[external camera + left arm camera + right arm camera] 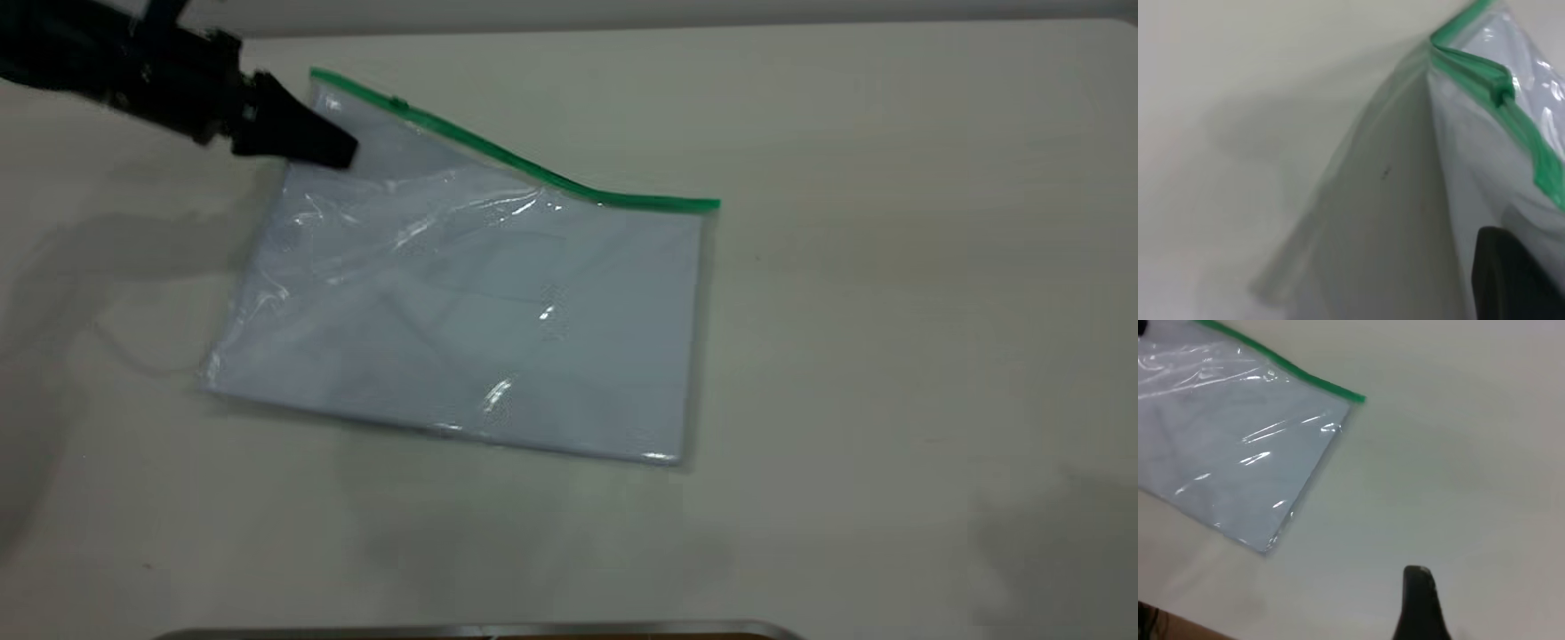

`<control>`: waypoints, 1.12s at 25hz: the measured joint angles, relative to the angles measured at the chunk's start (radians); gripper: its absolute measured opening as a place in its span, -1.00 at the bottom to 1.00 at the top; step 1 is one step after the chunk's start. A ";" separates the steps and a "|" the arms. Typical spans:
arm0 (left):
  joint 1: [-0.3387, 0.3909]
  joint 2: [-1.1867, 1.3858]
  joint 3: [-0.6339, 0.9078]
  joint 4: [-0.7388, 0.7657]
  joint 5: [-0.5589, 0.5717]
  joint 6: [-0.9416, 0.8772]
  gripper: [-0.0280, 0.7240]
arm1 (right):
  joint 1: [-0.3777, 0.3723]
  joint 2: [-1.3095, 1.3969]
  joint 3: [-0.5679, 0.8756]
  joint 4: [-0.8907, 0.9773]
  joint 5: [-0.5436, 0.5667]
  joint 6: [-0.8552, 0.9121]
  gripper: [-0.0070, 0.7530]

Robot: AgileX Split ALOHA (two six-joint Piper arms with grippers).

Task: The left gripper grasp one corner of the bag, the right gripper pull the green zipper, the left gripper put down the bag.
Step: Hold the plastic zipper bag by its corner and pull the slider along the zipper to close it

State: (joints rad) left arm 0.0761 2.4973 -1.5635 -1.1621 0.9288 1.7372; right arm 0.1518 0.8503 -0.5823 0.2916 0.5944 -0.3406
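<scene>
Corner of the bag [331, 100], ten o'clock: we judge left gripper [342, 153] jaws clamped on it, lifted; green zipper [533, 169] unpulled; right gripper [1421, 600] jaws open.

The worktop [889, 311] lies bare across the right half and the lower strip of the exterior frame. The bag [480, 311] fills the centre-left, its green zipper [533, 169] edge raised toward the upper left, where the left gripper [342, 153] (jaws at that corner) blocks the approach.
</scene>
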 joint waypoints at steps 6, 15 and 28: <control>-0.042 -0.010 -0.140 0.137 0.147 0.020 -0.79 | 0.000 0.311 -0.015 0.208 -0.201 -0.305 0.56; -0.185 -0.010 -0.309 0.281 0.176 0.090 -0.79 | 0.000 0.705 -0.219 0.583 -0.196 -0.833 0.56; -0.419 -0.011 -0.331 0.321 0.093 0.354 -0.79 | 0.000 1.071 -0.359 1.256 0.035 -1.687 0.56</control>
State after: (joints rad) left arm -0.3428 2.4867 -1.8950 -0.8410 1.0221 2.0916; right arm 0.1518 1.9218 -0.9414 1.5476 0.6297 -2.0281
